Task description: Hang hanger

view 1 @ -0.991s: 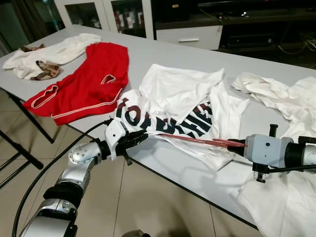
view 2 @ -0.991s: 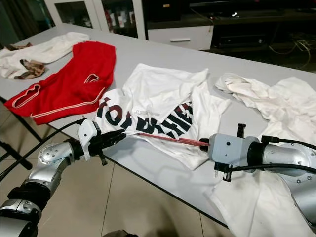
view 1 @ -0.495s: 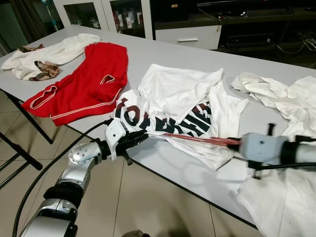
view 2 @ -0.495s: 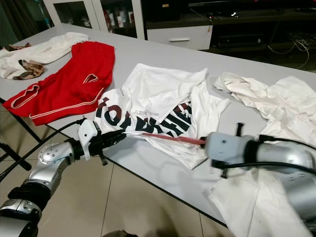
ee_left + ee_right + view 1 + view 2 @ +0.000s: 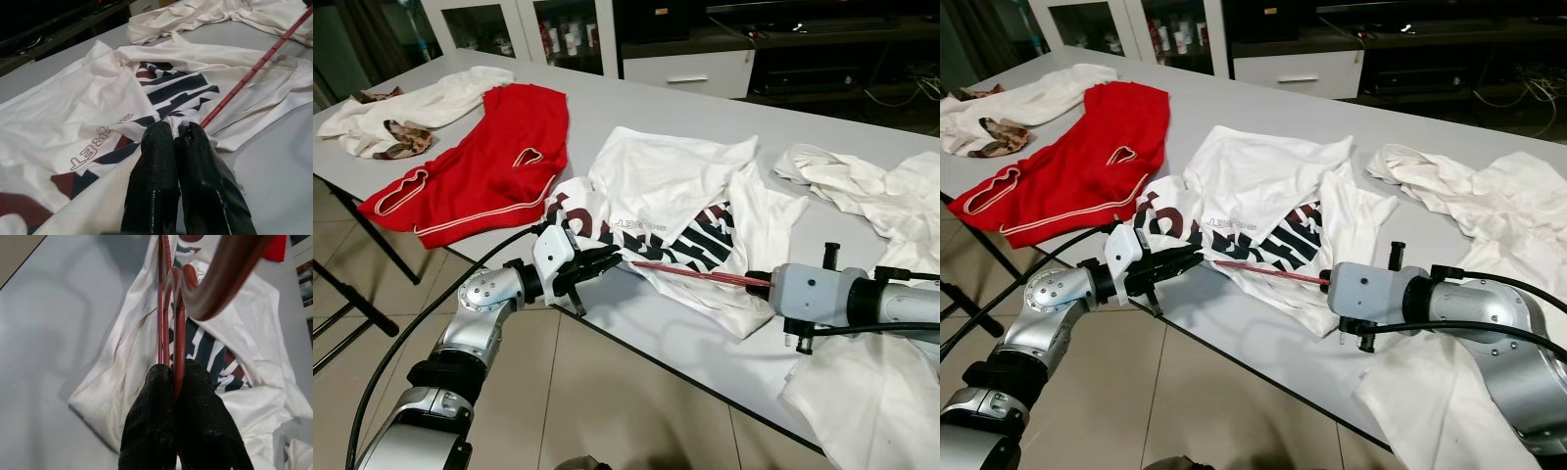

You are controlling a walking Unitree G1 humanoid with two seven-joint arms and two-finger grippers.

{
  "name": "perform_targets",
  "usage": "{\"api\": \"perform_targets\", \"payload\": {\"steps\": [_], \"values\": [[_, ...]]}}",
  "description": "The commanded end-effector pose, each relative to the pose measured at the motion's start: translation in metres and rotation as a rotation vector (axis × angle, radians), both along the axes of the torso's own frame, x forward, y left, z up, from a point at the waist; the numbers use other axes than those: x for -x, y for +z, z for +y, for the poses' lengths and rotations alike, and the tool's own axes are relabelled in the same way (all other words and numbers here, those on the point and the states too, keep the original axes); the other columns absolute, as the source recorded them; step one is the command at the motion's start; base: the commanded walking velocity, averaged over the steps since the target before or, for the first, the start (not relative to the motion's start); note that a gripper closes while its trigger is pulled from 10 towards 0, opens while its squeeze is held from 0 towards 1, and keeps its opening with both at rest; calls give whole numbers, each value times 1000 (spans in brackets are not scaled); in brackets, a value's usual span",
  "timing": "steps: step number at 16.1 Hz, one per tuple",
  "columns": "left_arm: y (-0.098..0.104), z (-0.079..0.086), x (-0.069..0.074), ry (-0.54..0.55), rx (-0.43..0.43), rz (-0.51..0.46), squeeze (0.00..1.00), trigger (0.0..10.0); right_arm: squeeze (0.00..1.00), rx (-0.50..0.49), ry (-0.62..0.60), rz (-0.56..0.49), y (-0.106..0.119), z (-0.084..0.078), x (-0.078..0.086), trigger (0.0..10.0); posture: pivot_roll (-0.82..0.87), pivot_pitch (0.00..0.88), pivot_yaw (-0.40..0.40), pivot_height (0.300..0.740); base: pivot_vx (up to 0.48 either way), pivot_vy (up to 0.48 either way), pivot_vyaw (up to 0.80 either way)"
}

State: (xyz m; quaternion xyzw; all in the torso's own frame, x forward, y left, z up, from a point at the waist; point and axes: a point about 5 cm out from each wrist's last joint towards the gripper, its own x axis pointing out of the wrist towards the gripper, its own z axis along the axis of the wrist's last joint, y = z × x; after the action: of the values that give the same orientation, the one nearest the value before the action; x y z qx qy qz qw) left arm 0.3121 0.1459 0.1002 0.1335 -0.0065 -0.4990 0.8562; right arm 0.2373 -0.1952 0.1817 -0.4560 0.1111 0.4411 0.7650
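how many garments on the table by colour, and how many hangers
White garments: 4 — printed t-shirt, far-left one, crumpled one, one hanging off the table's near right edge
Red garments: 1 — red top
Hangers: 1 — red hanger, held by the right gripper
Total: 6

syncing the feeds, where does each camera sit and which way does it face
Eye views: on the head, looking down at the grey table; both silver arms show.
Left wrist view: along the left claw, shut on the printed white t-shirt.
Right wrist view: along the right claw, shut on the red hanger.
All views share the shirt and hanger.
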Motion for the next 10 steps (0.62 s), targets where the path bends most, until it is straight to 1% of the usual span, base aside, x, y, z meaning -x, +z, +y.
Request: {"api": "perform_targets", "payload": {"steps": [1, 4, 6, 7, 10], "values": [[9, -3, -4, -30, -30, -36, 0, 0, 0, -15, 22, -32, 6, 8, -2, 10000, -159, 0, 130, 736, 0, 0, 0], [10, -9, -3, -49, -45, -44, 0, 0, 0, -27, 31, -35, 3, 15, -4, 10000, -156, 0, 128, 736, 0, 0, 0], [10, -14, -3, -63, -58, -49, 0, 0, 0, -47, 36, -50, 1, 24, -8, 10000, -152, 0, 126, 736, 0, 0, 0], [10, -16, -3, -65, -59, -53, 0, 0, 0, -61, 48, -54, 0, 31, -9, 10000, -150, 0, 125, 736, 0, 0, 0], [13, -19, -4, -61, -51, -73, 0, 0, 0, -70, 52, -50, -4, 38, -10, 10000, -146, 0, 123, 736, 0, 0, 0]]}}
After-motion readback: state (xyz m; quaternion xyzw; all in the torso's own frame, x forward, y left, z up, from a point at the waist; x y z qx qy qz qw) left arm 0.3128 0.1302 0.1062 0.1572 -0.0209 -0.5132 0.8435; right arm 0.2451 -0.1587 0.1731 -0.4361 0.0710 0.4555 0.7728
